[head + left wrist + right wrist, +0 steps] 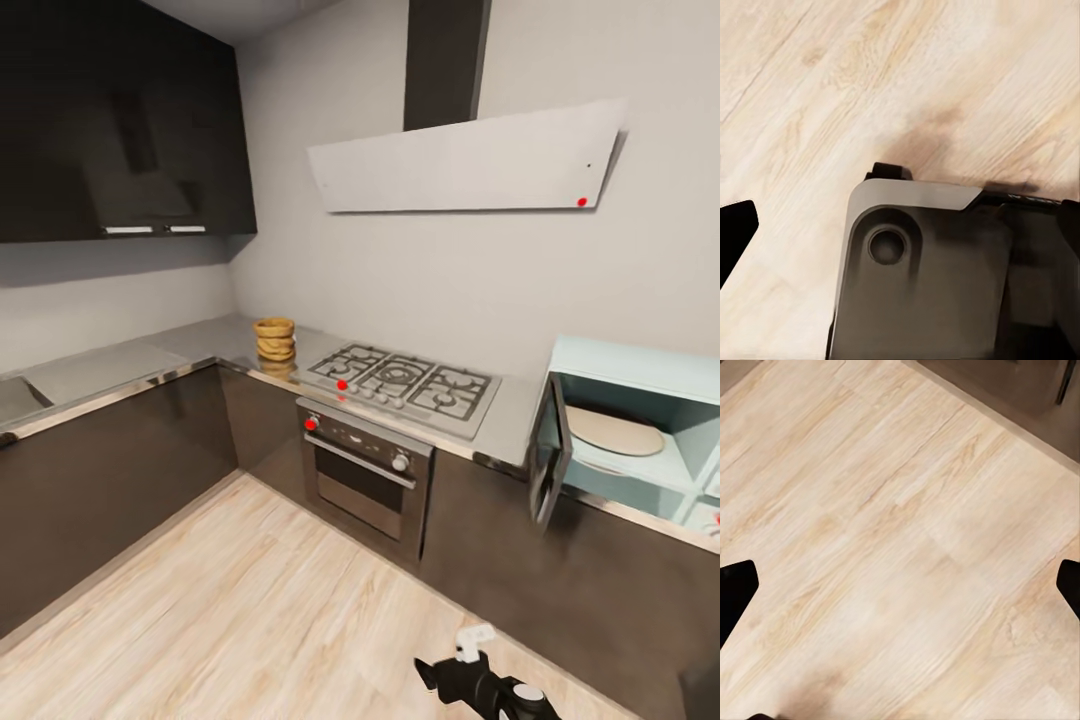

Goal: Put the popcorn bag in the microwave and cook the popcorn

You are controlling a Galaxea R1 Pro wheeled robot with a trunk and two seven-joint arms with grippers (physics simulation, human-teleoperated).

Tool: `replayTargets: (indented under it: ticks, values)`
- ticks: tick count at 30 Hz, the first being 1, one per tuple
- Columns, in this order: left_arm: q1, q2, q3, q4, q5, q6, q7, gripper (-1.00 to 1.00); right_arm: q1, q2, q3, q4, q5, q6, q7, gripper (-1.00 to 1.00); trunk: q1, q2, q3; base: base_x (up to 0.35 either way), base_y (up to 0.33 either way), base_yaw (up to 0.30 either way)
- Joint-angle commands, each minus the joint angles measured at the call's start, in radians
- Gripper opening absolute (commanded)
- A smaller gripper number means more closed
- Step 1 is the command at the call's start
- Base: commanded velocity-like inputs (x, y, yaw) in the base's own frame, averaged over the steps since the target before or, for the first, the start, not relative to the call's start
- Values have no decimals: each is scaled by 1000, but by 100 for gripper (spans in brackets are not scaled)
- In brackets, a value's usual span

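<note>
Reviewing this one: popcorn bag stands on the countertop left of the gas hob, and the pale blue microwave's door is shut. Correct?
Not quite. The popcorn bag does stand on the countertop left of the gas hob, but the microwave has its door swung open, with the round plate inside visible. The head view shows it.

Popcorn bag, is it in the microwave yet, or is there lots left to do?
Done: the microwave door hangs open, with its pale plate bare inside. In hand: nothing; both grippers are open over the wooden floor. Left: the popcorn bag sits on the countertop beside the stove, so grabbing, loading and heating all remain.
</note>
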Motion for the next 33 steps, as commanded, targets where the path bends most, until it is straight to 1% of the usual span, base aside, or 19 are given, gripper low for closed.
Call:
replayTargets:
  ticks: [1, 5, 11, 14, 16, 18, 20, 21, 24, 26, 29, 32, 33]
  values:
    - [-1, 0, 1, 1, 2, -3, 1, 100, 0, 0, 2, 0, -4, 1, 1, 100, -3, 6, 2, 282, 5, 27]
    - [-1, 1, 1, 1, 2, -3, 1, 100, 0, 0, 2, 0, -4, 1, -2, 100, -19, 34, 14, 315, 49, 9]
    - [-2, 0, 1, 1, 3, -3, 2, 100, -1, 1, 0, 28, -4, 4, -11, 100, -42, 76, 33, 119, 10, 0]
    - [-2, 2, 2, 1, 4, -3, 2, 100, 0, 0, 1, 128, -1, 2, -30, 100, -53, 97, 43, 306, 26, 0]
    - [-1, 3, 4, 1, 5, -3, 1, 100, 1, -1, 2, 235, 0, -4, -59, 100, -61, 111, 49, 219, 27, 0]
    - [-1, 3, 5, 1, 5, -3, 0, 100, 4, -7, 2, 274, -1, -8, -71, 100, -69, 125, 55, 74, 9, 0]
    - [3, 5, 9, 2, 6, -3, -3, 100, 30, -13, -1, 287, -2, -12, -76, 100, -76, 139, 61, 23, 3, 0]
    - [4, 5, 10, 2, 6, -3, -6, 100, 33, -13, -1, 288, -2, -12, -77, 100, -80, 146, 65, 11, 1, 0]
    - [8, 5, 8, 3, 6, -3, -53, 100, 54, -14, 0, 292, -3, -37, -78, 100, -92, 167, 74, 8, 37, 0]
    - [10, 6, 7, 3, 6, -4, -68, 100, 79, -13, -2, 292, -7, -59, -78, 100, -99, 181, 80, 112, 230, 0]
    - [10, 6, 7, 3, 6, -3, -72, 100, 89, -10, -4, 291, -10, -69, -78, 100, -111, 202, 90, 192, 290, 0]
    - [10, 6, 7, 3, 6, -4, -73, 100, 91, -5, -4, 292, -10, -70, -81, 100, -122, 223, 99, 93, 134, 0]
    - [10, 6, 8, 3, 6, -4, -73, 100, 93, -4, -4, 293, -9, -71, -94, 100, -126, 230, 102, 18, 26, 149]
